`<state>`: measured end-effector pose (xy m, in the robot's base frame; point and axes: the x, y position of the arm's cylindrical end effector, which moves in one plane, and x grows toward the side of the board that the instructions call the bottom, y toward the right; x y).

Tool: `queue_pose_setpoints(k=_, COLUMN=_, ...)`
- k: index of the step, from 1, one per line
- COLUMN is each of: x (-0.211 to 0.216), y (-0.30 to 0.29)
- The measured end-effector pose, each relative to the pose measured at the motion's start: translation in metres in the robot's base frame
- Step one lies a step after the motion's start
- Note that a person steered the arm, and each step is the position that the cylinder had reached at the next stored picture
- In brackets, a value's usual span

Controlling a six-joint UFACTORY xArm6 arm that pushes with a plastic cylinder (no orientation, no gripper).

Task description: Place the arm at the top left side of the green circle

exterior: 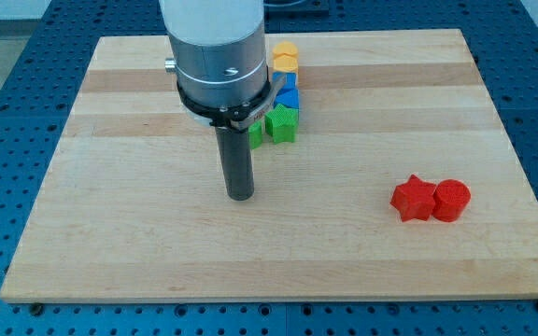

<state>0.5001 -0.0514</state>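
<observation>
My tip rests on the wooden board, left of centre. A green block, mostly hidden behind the rod, shows as a sliver just right of the rod; its shape cannot be made out. The tip is below and slightly left of that sliver. A green star-like block sits right beside it. A blue block and a yellow block stack upward in the view from there, partly hidden by the arm's body.
A red star block and a red circle block touch each other at the view's right. The arm's grey cylinder covers the upper middle of the board.
</observation>
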Motion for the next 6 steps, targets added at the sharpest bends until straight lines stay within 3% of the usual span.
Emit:
queue_pose_setpoints(k=1, x=-0.004, y=-0.006)
queue_pose_setpoints(k=4, x=-0.095, y=-0.082)
queue_pose_setpoints(k=6, x=-0.128, y=-0.085)
